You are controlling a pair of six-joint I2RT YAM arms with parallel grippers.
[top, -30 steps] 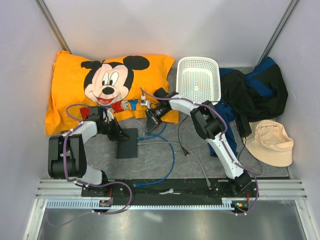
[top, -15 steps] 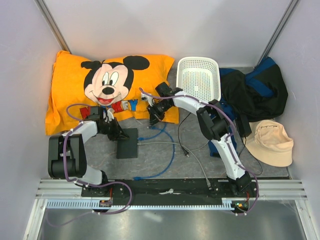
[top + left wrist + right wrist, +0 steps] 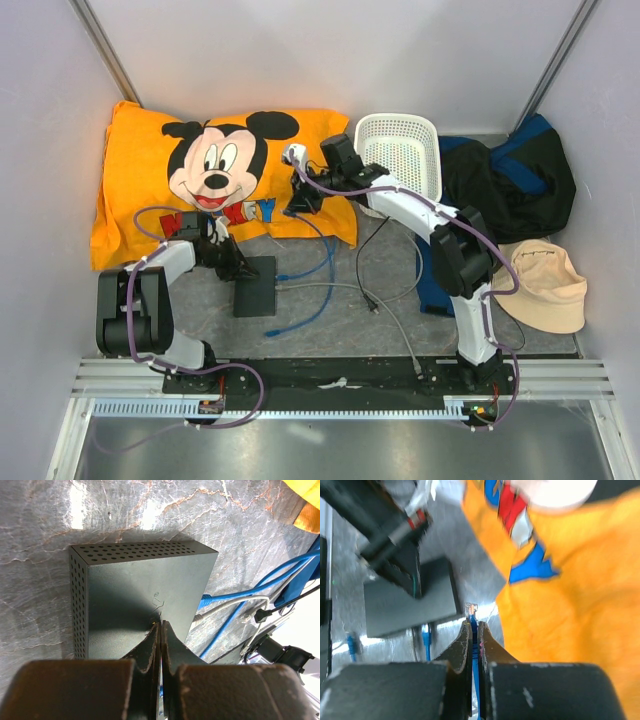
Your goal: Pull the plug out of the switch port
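A: Top view: where's the switch port [image 3: 254,288]?
B: On the table [image 3: 200,310] just beside the pillow [image 3: 140,200], with its long axis running away from the bases. White basket [image 3: 396,118]: I see its rim and mesh floor.
A: Left wrist?
B: Matte dark-grey box with perforated edges. Cables [image 3: 225,606] meet one side. Left gripper [image 3: 160,625] is pressed together, tips on the top face.
A: Right wrist?
B: Right gripper [image 3: 472,622] is pinching the blue plug [image 3: 471,610], clear of the port.

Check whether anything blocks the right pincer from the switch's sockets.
Nothing visible does. The right pincer, shut on a blue cable, hangs over the pillow's edge; only loose cables lie on the table between it and the switch. The left pincer sits on the switch's top.
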